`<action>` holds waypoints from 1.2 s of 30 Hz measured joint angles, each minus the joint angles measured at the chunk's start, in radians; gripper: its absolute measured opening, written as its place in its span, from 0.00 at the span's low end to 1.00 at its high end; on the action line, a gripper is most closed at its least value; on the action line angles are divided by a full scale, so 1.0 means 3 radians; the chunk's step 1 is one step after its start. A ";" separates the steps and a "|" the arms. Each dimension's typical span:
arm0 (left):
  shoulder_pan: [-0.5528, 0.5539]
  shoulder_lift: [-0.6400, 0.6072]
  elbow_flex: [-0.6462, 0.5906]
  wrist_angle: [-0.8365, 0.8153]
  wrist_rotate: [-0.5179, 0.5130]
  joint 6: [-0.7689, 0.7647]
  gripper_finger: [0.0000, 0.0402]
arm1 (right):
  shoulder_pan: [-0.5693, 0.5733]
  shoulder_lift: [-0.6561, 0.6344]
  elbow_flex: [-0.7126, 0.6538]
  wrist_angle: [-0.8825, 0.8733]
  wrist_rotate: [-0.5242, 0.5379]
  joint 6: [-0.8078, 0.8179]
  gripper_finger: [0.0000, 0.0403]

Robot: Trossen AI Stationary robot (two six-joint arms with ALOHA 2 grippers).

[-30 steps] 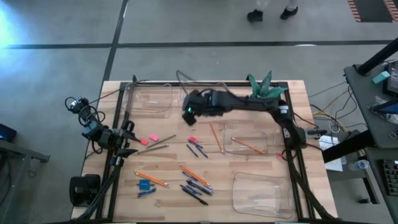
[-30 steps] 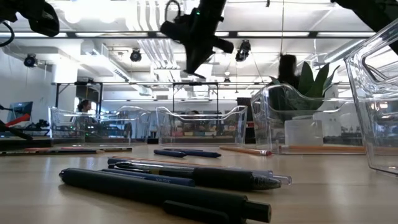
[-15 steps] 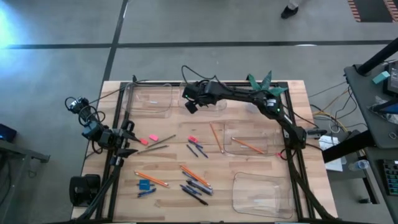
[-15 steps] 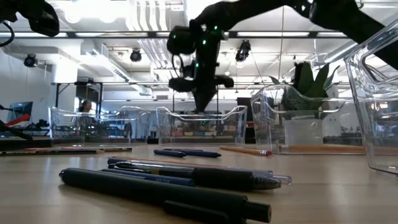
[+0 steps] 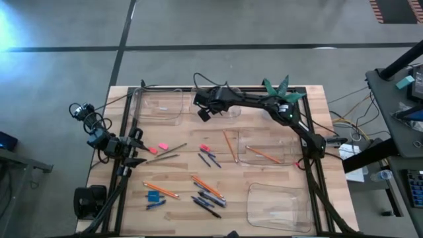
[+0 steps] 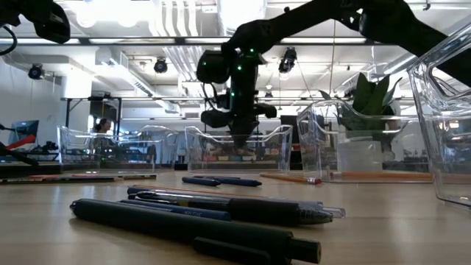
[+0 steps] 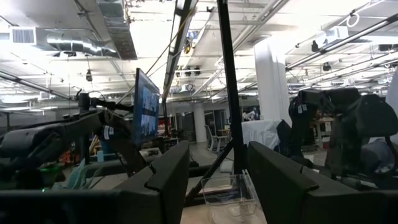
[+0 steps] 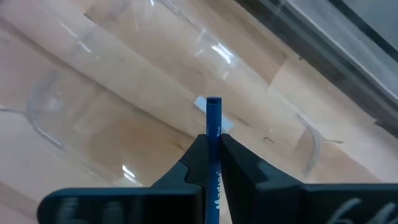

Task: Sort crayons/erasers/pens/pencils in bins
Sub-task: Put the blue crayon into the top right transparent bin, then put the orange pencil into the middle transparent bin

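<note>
My right gripper (image 5: 204, 113) hangs over the far middle bin (image 5: 232, 110), shut on a blue crayon (image 8: 213, 117); in the low view it (image 6: 240, 137) stands just above that bin's rim. Loose on the table lie orange pencils (image 5: 229, 145), dark pens (image 5: 209, 202), short blue crayons (image 5: 210, 158), pink erasers (image 5: 162, 146) and a blue eraser (image 5: 154, 196). My left gripper (image 5: 137, 151) waits open at the table's left edge. My right gripper pinches the blue crayon between its two fingers (image 8: 198, 155). The crayon lies along the fingers, and its free end (image 8: 213, 102) sticks out past the fingertips. The fingers slant down from above toward the bin's floor. The crayon hangs clear of the bin.
Another clear bin (image 5: 158, 106) sits at the far left. A third (image 5: 284, 147) at the right holds an orange pencil (image 5: 263, 155), and one more bin (image 5: 277, 205) stands at the near right. A green plant (image 5: 281, 90) is at the far edge.
My right gripper has carried the blue crayon down to just over the far middle bin, tipping steeper downward. The crayon has stayed between its fingers.
</note>
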 joint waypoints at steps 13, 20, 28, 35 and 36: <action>0.0000 -0.0001 0.0000 0.0000 0.0000 0.0000 0.38 | 0.0000 0.0081 -0.0004 0.0003 -0.0094 0.0029 0.15; 0.0000 -0.0001 0.0001 0.0000 -0.0001 -0.0001 0.38 | 0.0000 -0.0002 -0.0006 -0.0043 -0.0146 -0.0004 0.27; 0.0000 0.0000 0.0000 0.0000 0.0000 -0.0001 0.38 | 0.0066 -0.0470 0.0027 -0.0165 -0.0135 0.0077 0.34; 0.0001 -0.0001 0.0000 0.0000 -0.0001 -0.0001 0.38 | 0.0438 -0.0728 0.0029 -0.0663 -0.0170 0.0616 0.33; 0.0001 -0.0001 0.0001 0.0000 -0.0001 -0.0001 0.38 | 0.0511 -0.0732 0.0029 -0.0736 -0.0172 0.0718 0.33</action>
